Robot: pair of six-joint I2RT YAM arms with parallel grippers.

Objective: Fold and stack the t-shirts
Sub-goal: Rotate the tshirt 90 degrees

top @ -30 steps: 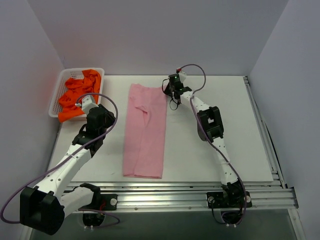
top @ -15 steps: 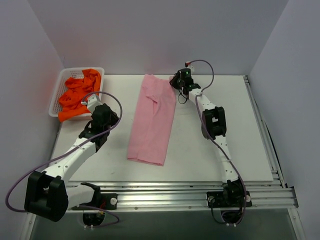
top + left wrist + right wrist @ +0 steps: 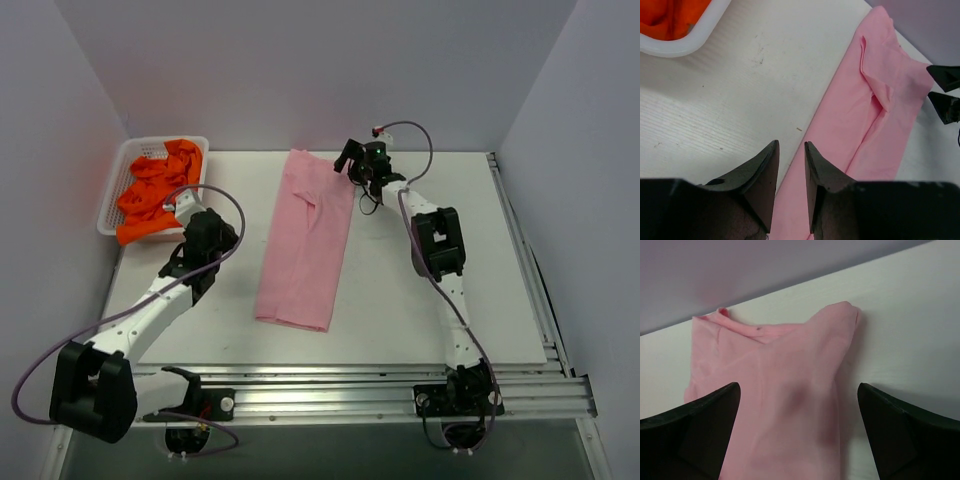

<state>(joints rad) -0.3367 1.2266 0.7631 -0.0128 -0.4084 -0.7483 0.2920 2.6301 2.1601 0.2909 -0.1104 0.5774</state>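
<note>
Right arm (image 3: 432, 245) reaches the far edge of the table (image 3: 500, 300), right gripper (image 3: 797, 390) jaws wide apart; left gripper (image 3: 791, 150) jaws narrowly parted, empty.

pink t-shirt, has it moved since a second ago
Yes. The pink t-shirt slid toward the back wall and slightly rightward, away from the basket.

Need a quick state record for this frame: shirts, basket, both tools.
being folded: light pink cloth t-shirt, in a long narrow strip, lying slanted on the white table
waiting: bright orange cloth t-shirts, crumpled in the white plastic mesh basket, far left
left tool: narrow gap, empty, over the table left of the strip
right tool: wide open, empty, over the strip's far end
stack: not started
</note>
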